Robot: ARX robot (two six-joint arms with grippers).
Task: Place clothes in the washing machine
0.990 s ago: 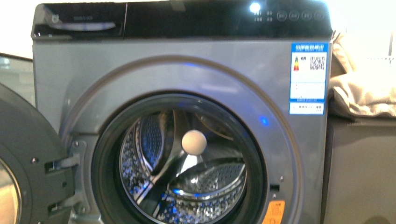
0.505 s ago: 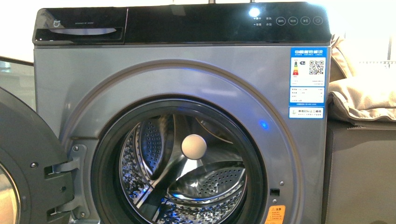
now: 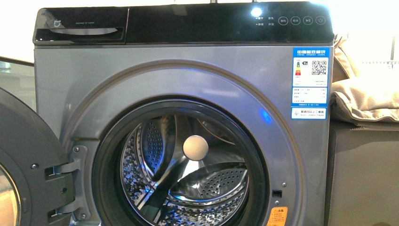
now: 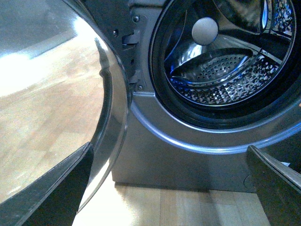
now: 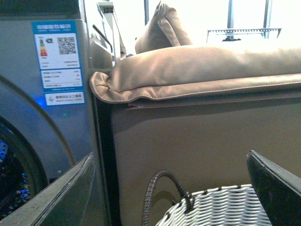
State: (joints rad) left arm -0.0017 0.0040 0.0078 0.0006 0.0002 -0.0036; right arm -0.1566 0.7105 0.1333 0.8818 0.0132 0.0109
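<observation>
The silver-grey washing machine (image 3: 155,80) fills the front view, its dark grey door (image 3: 28,165) swung open at the left. The perforated steel drum (image 3: 188,188) is bare inside; it also shows in the left wrist view (image 4: 221,75). The dark navy clothes are out of view. My left gripper (image 4: 171,188) is open and empty, low in front of the machine's base (image 4: 188,160) above the wooden floor. My right gripper (image 5: 171,188) is open and empty, beside the machine's right edge (image 5: 56,94), above a woven basket (image 5: 221,207). Neither arm shows in the front view.
Beige padded fabric (image 3: 367,94) lies on a brown cabinet (image 3: 362,174) right of the machine; both show in the right wrist view (image 5: 197,66). The white woven basket has a dark looped handle (image 5: 162,188). The open door's glass bulge (image 4: 61,94) stands close at the left gripper's side.
The front view has steadied and shifted slightly downward over the last second; the machine looks sharper. Nothing else has moved.
</observation>
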